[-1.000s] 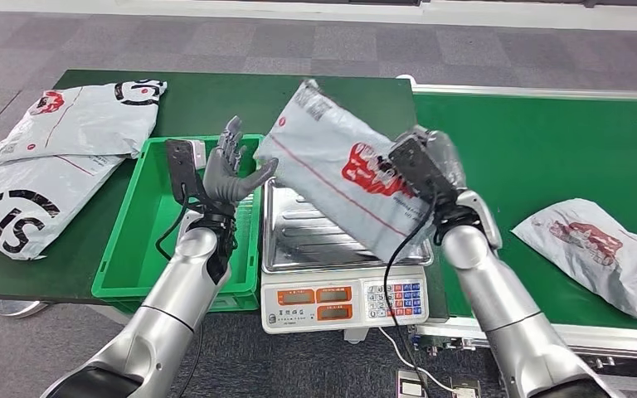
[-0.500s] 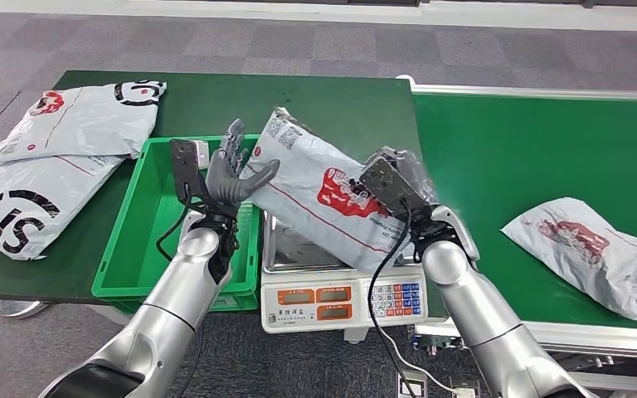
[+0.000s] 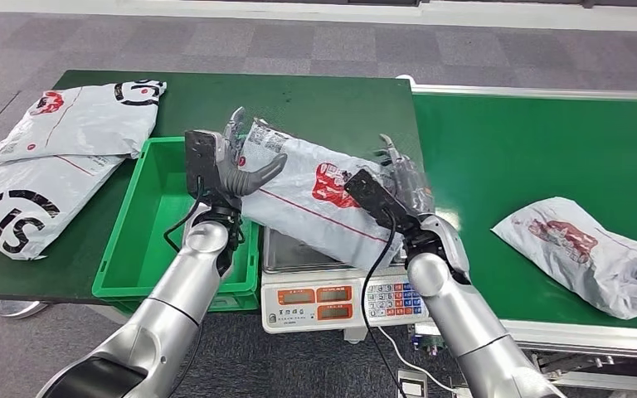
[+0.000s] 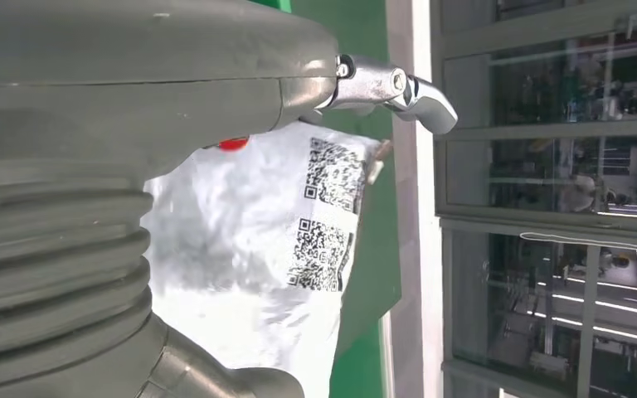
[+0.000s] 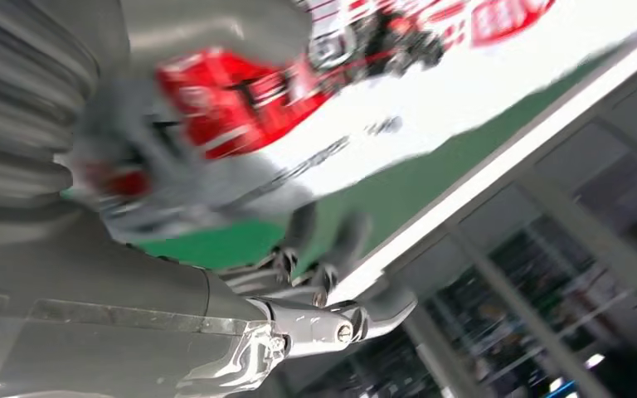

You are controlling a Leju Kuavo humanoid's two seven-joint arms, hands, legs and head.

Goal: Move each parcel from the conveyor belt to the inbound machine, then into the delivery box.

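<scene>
From the head view you see the grey parcel [image 3: 315, 195] lying tilted over the weighing scale [image 3: 332, 286], which you can take as the inbound machine. One end sits low on the steel pan and the other end is raised toward the green box [image 3: 145, 236]. The left robot hand [image 3: 234, 166] stands with its fingers spread and its thumb out against the raised end, bracing it but not closed around it. The right robot hand [image 3: 402, 186] lies at the parcel's other end with its fingers stretched out; you cannot tell from here whether it has any hold. A second parcel [image 3: 593, 253] waits on the conveyor belt [image 3: 531, 149], well apart from the scale. Two more bags [image 3: 46, 162] lie on the dark counter [image 3: 315, 99] beside the box, and the part of the box you can see holds nothing.

In the left wrist view the parcel's printed codes sit close under the hand, a finger reaching past its edge.

The right wrist view is blurred; the red print lies right by the hand, perhaps touching it.

So this parcel is at the machine stage. The drop into the box is still to come, then the belt parcel.
</scene>
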